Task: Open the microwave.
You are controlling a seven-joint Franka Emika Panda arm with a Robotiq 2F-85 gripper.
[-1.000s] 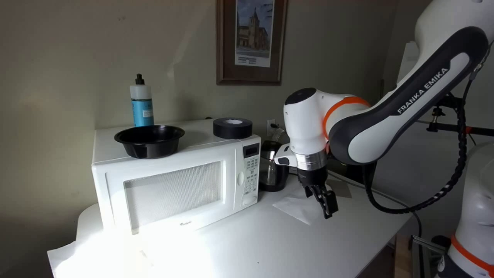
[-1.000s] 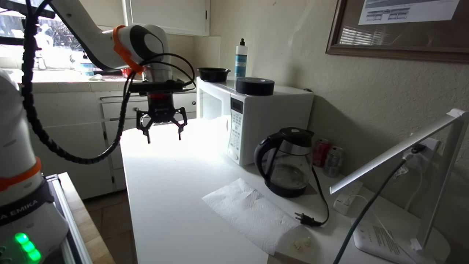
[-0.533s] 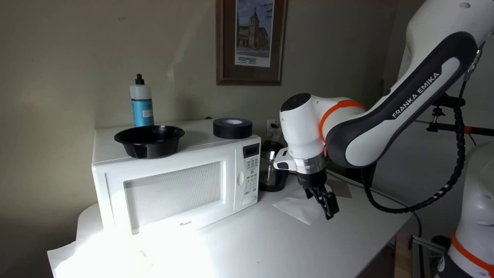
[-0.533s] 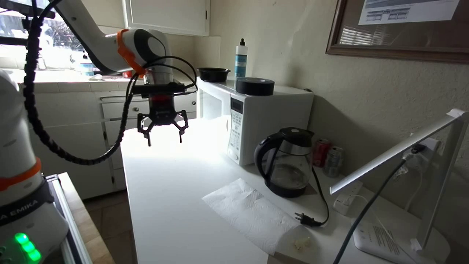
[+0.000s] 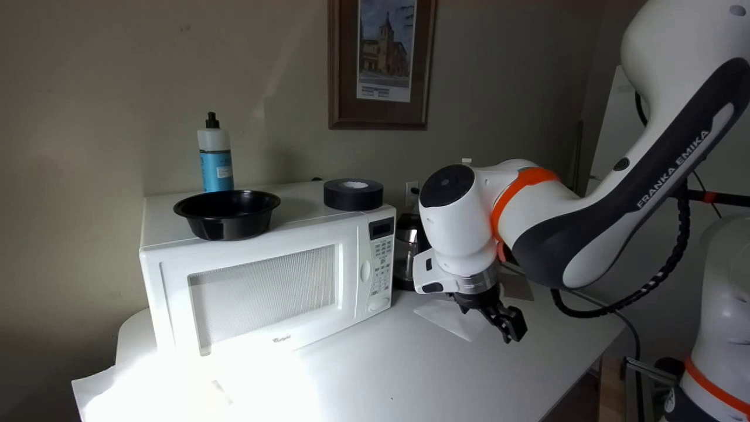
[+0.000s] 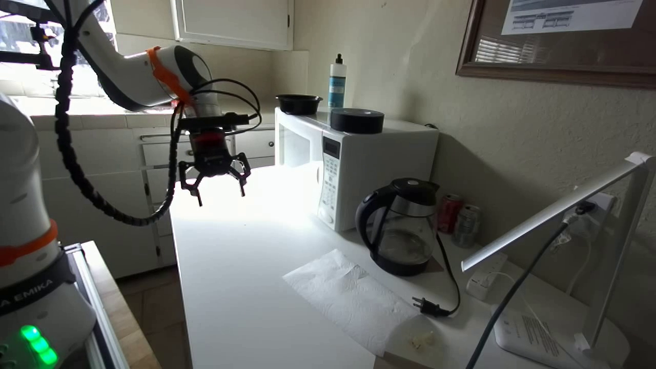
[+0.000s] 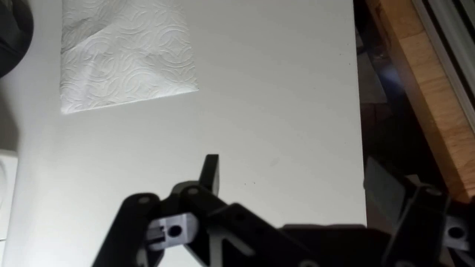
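The white microwave (image 5: 348, 293) stands on the table with its windowed door shut, as an exterior view shows. Its control panel (image 5: 382, 264) is at the right of the front. The microwave also shows in an exterior view (image 6: 389, 174), and only a white corner of it (image 7: 8, 193) shows at the left edge of the wrist view. My gripper (image 5: 514, 335) is above the table, in front of the microwave and well apart from it. It points down with a tilt. Its fingers are spread wide with nothing between them, in an exterior view (image 6: 221, 200) and in the wrist view (image 7: 293, 167).
A black bowl (image 5: 228, 217), a black tape roll (image 5: 353, 195) and a soap bottle (image 5: 215, 161) stand on the microwave. A kettle (image 6: 402, 230), a paper towel (image 6: 353, 300) and a lamp (image 6: 558, 212) are on the table. The table edge (image 7: 359, 111) lies under the right finger.
My arm has turned the gripper but hardly shifted it. The gripper has tilted more and moved slightly away toward the robot base. The microwave and other objects have not moved.
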